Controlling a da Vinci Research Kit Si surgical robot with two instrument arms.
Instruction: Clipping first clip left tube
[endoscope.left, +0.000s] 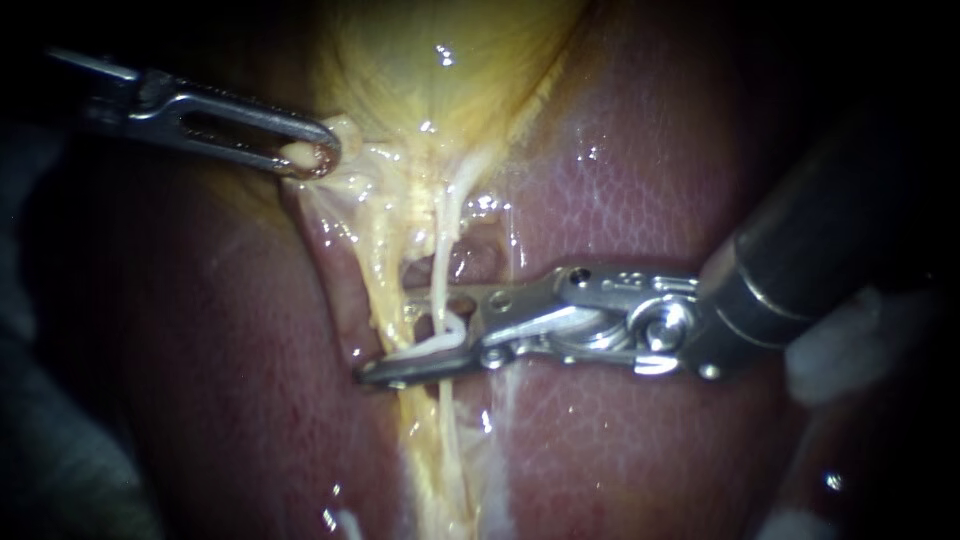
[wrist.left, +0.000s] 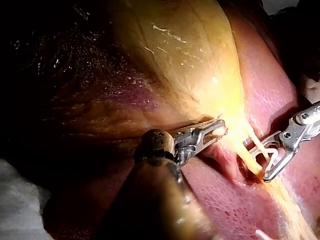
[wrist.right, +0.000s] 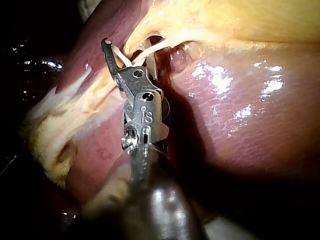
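Endoscope view: R steel instr. (endoscope.left: 388, 335) from 3 o'clock, jaws apart, carrying open white plastic clip (endoscope.left: 430, 347) astride pale thin tube (endoscope.left: 438, 270), 6 o'clock of yellow gallbladder (endoscope.left: 430, 90). L steel instr. (endoscope.left: 310, 155), 10 o'clock, pinches gallbladder neck. Clip placed, not yet squeezed.

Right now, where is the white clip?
In the endoscope view the clip sits centre, between the right instrument's jaws, which also straddle the pale tube. The left instrument grips the gallbladder edge above and left.

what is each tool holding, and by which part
Left tool grips the gallbladder at its narrow end; right tool carries a white clip between its jaws, astride a tube.
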